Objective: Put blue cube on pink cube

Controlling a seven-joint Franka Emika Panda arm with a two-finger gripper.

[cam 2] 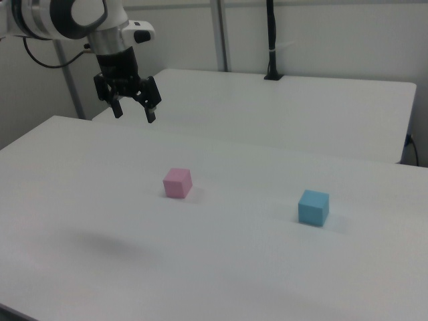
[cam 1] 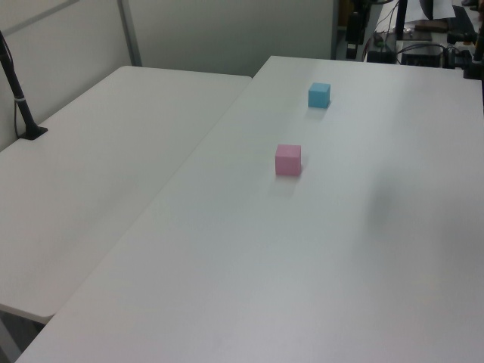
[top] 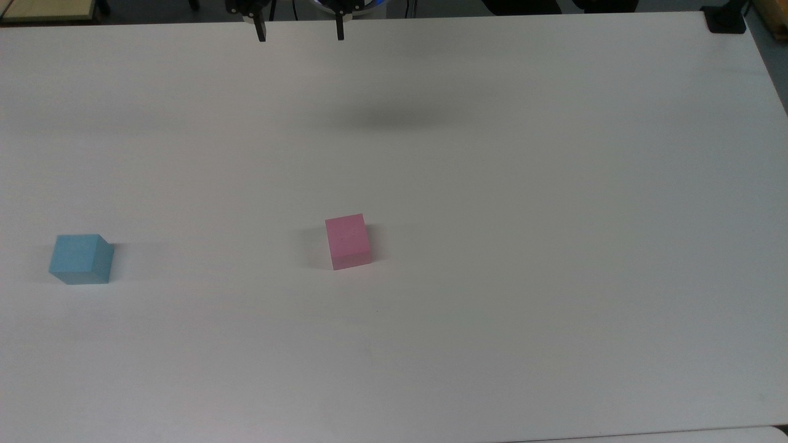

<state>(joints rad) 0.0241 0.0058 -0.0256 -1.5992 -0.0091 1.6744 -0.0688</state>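
The blue cube [top: 80, 259] rests on the white table at the top view's left; it also sits at the left view's upper middle [cam 1: 319, 94] and the right view's lower right [cam 2: 313, 206]. The pink cube [top: 348, 241] stands near the table's middle, apart from the blue one [cam 1: 288, 159] [cam 2: 177, 182]. My gripper [top: 300, 32] hangs high at the top view's upper edge, open and empty. In the right view the gripper [cam 2: 134, 114] hovers well above the table, up and left of the pink cube.
A second white table [cam 1: 98, 166] adjoins at the left view's left, with a black post [cam 1: 19, 98] on it. A black clamp [top: 725, 18] sits at the table's corner at the top view's upper right. Cables and equipment [cam 1: 423, 45] lie beyond the far edge.
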